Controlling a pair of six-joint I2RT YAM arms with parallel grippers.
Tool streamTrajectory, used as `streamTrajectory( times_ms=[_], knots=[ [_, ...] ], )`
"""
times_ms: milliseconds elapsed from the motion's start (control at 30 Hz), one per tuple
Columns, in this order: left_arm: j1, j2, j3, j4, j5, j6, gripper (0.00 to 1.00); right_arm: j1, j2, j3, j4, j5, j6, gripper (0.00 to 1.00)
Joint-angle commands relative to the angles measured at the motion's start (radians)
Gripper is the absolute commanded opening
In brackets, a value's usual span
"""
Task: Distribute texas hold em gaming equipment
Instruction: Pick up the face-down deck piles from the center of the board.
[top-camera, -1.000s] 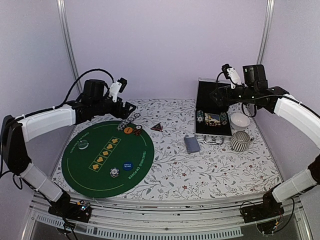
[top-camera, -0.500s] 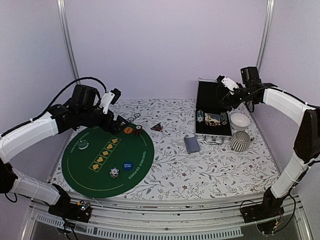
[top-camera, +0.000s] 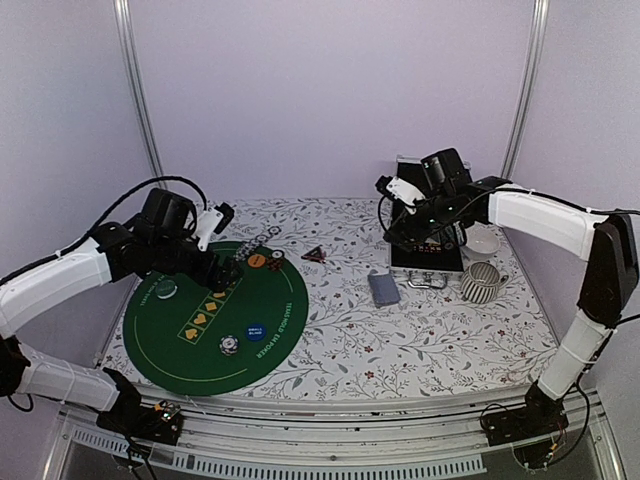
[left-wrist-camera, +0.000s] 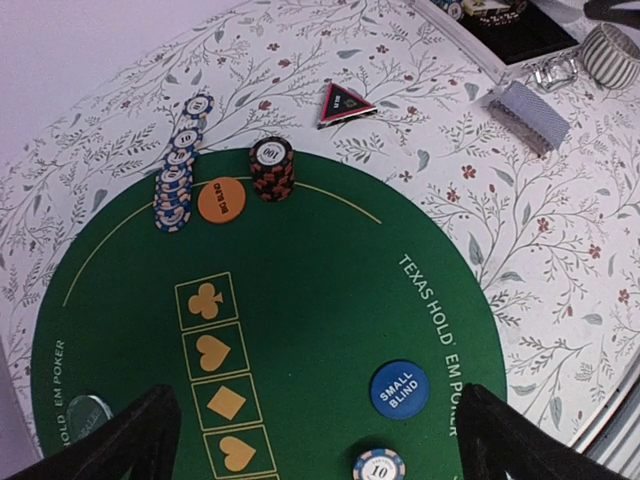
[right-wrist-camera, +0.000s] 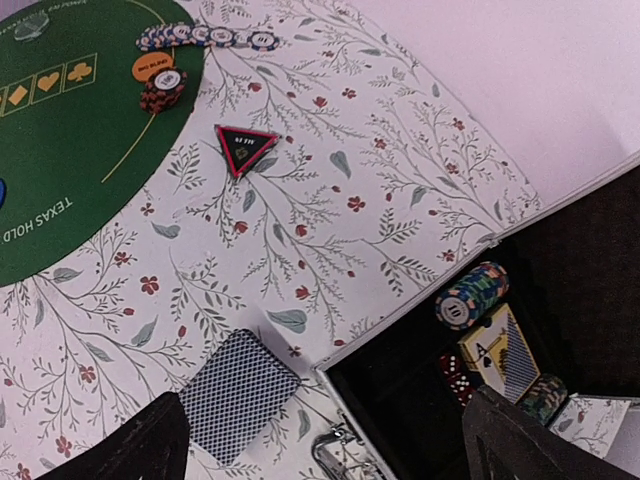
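Note:
On the green mat (top-camera: 200, 355) lie a fanned row of chips (left-wrist-camera: 175, 180), an orange disc (left-wrist-camera: 221, 199), a red-black chip stack (left-wrist-camera: 271, 168), a blue "small blind" disc (left-wrist-camera: 399, 389) and a chip marked 10 (left-wrist-camera: 379, 467). My left gripper (left-wrist-camera: 315, 450) hangs open above the mat's middle, holding nothing. The triangular marker (right-wrist-camera: 245, 148) and the card deck (right-wrist-camera: 238, 394) lie on the floral cloth. My right gripper (right-wrist-camera: 325, 450) is open and empty above the deck and the case's near left corner. More chips (right-wrist-camera: 472, 293) and cards (right-wrist-camera: 505, 355) sit in the case.
The open silver-and-black case (top-camera: 425, 268) stands at the back right, with red dice (right-wrist-camera: 455, 375) inside. A white bowl (top-camera: 482, 242) and a ribbed cup (top-camera: 482, 283) sit to its right. A clear disc (left-wrist-camera: 85, 412) lies at the mat's left edge.
My left arm has drawn back from the fanned chips to above the mat. My right arm has swung left from above the case to over its left side. Both grippers are open.

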Motion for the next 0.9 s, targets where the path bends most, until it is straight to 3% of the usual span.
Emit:
streamTrajectory(
  times_ms=[0, 167, 267, 867],
  knots=[
    [0.0, -0.001, -0.031, 0.101, -0.044, 0.034, 0.98, 0.098, 0.091, 0.032, -0.071, 0.138, 0.366, 0.99],
    [0.031, -0.002, -0.078, 0.176, 0.013, 0.029, 0.98, 0.143, 0.175, 0.032, -0.152, 0.19, 0.736, 0.99],
    [0.039, -0.008, -0.091, 0.179, 0.009, 0.028, 0.98, 0.161, 0.211, 0.025, -0.189, 0.23, 0.831, 0.99],
    [0.057, -0.058, -0.137, 0.212, 0.038, 0.041, 0.98, 0.161, 0.398, 0.051, -0.21, 0.218, 0.836, 1.0]
  ],
)
